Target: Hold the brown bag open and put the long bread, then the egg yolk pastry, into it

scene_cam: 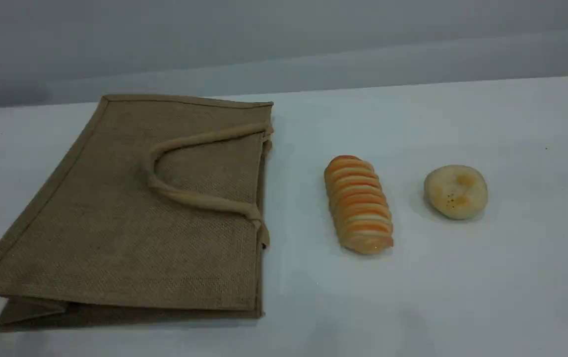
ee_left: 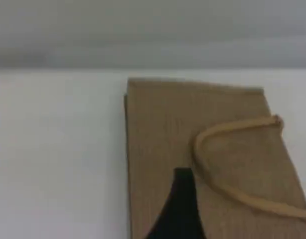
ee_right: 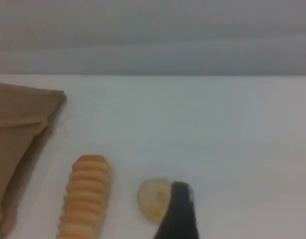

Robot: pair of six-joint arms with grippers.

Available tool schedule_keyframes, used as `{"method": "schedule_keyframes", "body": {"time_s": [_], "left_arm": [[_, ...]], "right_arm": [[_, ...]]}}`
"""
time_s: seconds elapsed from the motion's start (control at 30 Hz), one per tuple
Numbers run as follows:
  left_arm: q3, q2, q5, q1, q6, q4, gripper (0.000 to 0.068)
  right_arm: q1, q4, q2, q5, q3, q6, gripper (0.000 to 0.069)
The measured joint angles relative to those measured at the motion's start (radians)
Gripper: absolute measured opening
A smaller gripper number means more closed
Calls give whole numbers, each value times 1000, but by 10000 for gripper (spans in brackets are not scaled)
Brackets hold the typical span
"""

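The brown bag (scene_cam: 164,208) lies flat on the white table at the left, mouth toward the right, with its beige rope handle (scene_cam: 184,196) resting on top. To its right the long bread (scene_cam: 358,203), striped orange and cream, lies lengthwise. Further right sits the egg yolk pastry (scene_cam: 456,192), round and pale. No arm shows in the scene view. In the left wrist view, the left gripper's dark fingertip (ee_left: 182,177) hovers over the bag (ee_left: 203,139), holding nothing. In the right wrist view, the right gripper's fingertip (ee_right: 180,191) hangs just right of the pastry (ee_right: 152,199), beside the bread (ee_right: 85,196), holding nothing.
The white table (scene_cam: 462,297) stretches back to a grey wall. The bag's folded bottom edge (scene_cam: 26,312) lies near the table's front left.
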Motion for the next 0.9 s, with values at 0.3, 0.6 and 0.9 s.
{"method": "schedule_keyframes", "body": {"time_s": [0.3,0.6,0.9], "left_arm": [[-97,423,-107,0,-32,-37,582],[-214,713,-96,0,-32,-54,582],[-363,932,-80,-2,-32,-104,582]], "right_arm": [[1,179,384,-70,-132,-61,552],[1,184,604,-56,-251,-78,552],[1,210,736,-45,-310,-88,552]]}}
